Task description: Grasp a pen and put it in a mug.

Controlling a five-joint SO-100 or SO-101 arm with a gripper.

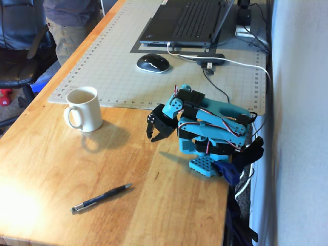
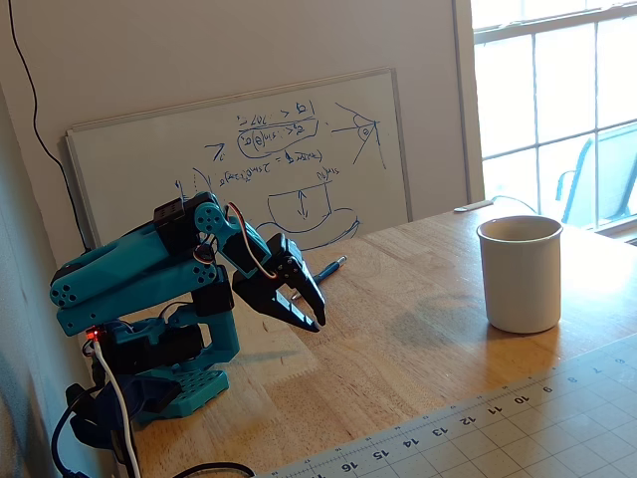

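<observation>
A: Pen (image 1: 101, 198) first. I log it flat on the bare wooden table (image 1: 46, 169), low in a fixed view, lying on a diagonal with its silvery clip end toward the lower left and its tip up to the right. Nothing touches it.

B: And from the other side?

A: In a fixed view from the table's level I see only a short stretch of it (image 2: 329, 267), poking out past the gripper (image 2: 302, 311) in front of a whiteboard (image 2: 299, 139) that leans on the wall. The rest is hidden, so I can't read its angle there.

B: Mug?

A: Mug (image 1: 83, 109) upright on the wood, its far edge just at the border of the grey cutting mat (image 1: 118, 61), handle toward the lower left as that view shows it. Well apart from the pen. In the low view it (image 2: 521, 273) stands at the right, nothing visible inside, though I can't see to the bottom.

B: Arm state?

A: Arm (image 1: 215, 125) folded over its blue base at the table's right edge. Gripper (image 1: 155, 135) points down at the wood to the right of mug and pen. Black fingers spread a little, tips apart, holding nothing.

B: Background?

A: Laptop (image 1: 189, 20) and mouse (image 1: 152, 62) on the mat.
</observation>
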